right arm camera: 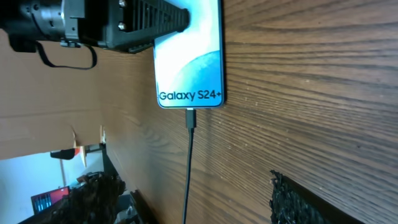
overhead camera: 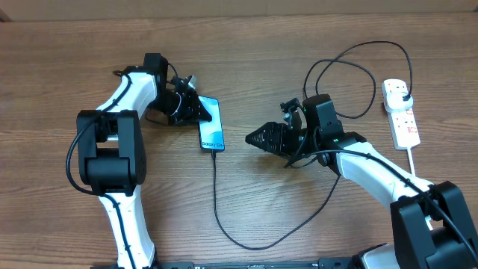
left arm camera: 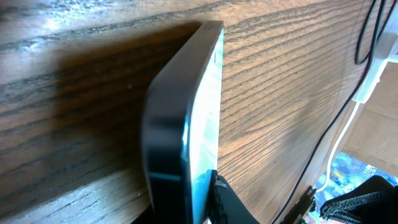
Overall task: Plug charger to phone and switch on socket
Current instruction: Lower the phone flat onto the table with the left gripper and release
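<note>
You're at what looks like a robotics lab bench. Two white-and-black arms, the left arm (overhead camera: 112, 149) and the right arm (overhead camera: 373, 168), rise from the near edge of a wood-grain table (overhead camera: 60, 224), and a white power strip (overhead camera: 401, 112) lies out on its top. Past the table edge, your right wrist view shows brown cardboard (right arm camera: 37, 112) and a small lit screen (right arm camera: 46, 200), both blurred. The left wrist view catches another cardboard panel (left arm camera: 379, 124)
</note>
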You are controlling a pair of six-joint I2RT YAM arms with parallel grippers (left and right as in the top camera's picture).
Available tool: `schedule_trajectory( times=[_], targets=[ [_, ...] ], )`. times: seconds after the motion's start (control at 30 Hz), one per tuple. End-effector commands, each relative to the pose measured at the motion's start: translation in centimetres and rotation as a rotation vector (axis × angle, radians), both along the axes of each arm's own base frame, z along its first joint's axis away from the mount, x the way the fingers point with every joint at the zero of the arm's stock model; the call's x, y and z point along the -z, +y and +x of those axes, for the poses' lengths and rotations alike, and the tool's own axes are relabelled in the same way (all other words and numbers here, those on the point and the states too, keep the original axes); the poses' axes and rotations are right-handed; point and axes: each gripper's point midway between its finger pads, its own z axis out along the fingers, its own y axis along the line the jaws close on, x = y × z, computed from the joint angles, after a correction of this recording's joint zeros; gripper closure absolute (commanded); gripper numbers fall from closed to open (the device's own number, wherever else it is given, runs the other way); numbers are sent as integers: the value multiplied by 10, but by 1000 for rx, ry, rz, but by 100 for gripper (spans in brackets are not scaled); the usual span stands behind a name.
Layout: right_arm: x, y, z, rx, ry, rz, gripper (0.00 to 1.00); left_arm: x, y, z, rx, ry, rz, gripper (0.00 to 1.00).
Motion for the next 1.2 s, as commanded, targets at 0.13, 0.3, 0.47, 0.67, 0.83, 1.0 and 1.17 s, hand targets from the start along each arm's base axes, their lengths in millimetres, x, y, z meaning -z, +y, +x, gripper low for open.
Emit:
schedule_trajectory(
  times=[0.13,0.3,0.47,0.67,0.83,1.0,1.17],
  targets=[
    [-5,-1,4,9,-30,-13,19,18,14,-1,0,20,94,77],
    [-5,-2,4,9,-29,-14,20,24,23,-3,2,29,154,74],
    [-4,-2,3,9,-26,-15,19,30,33,-5,5,34,223,61],
    [-4,-2,3,10,-24,-17,20,37,46,-6,8,33,311,50],
    [-3,-3,4,16,-24,-25,20,44,66,-3,10,21,435,50],
    [-1,-4,1,0,-27,-36,20,40,74,3,6,1,479,49],
    [-5,-12,3,6,-27,-107,20,0,73,27,-4,-61,479,50]
  ],
)
